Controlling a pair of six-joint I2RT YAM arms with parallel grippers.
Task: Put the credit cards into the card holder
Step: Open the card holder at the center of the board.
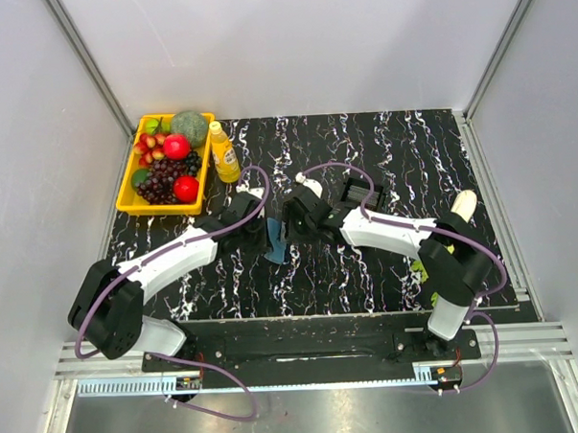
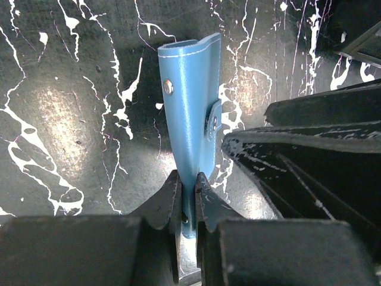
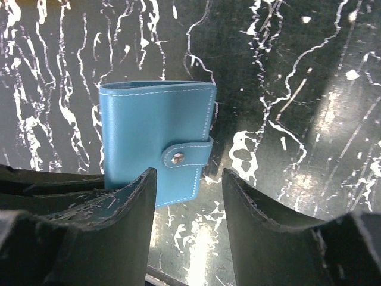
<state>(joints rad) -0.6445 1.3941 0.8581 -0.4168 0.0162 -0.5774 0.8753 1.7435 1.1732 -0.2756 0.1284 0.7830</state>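
pinching the card holder: left hand; right hand spread apart beside it.

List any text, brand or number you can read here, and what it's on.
Nothing is legible in any view.
Label on the bottle: print too small to read.
On the wallet: no writing, only white stitching and a metal snap.

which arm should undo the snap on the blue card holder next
Right, probably: the right gripper is open, facing the snap tab, while the left gripper is shut on the card holder, busy holding it up.
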